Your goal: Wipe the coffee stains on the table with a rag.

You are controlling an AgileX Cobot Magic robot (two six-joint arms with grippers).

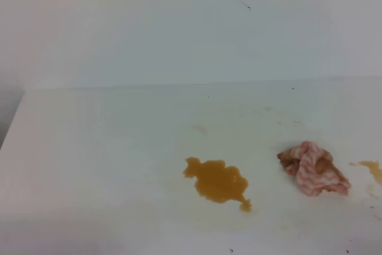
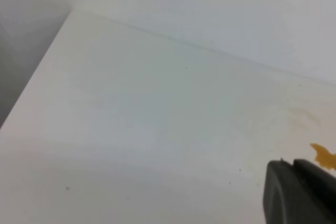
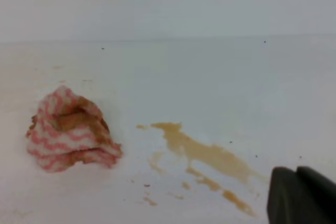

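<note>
The rag [image 1: 313, 168] lies crumpled on the white bench [image 1: 107, 159], between the big coffee stain [image 1: 218, 181] in the middle and a smaller streaky stain [image 1: 371, 169] at the right edge. It touches neither one. Probably it is placed there so the right arm can pick it up and reach both stains. No stain is wiped yet.

Only a dark corner of the left claw [image 2: 299, 192] and of the right claw [image 3: 302, 195] is visible. I cannot tell if they are released or clenched. They hold nothing visible.
</note>
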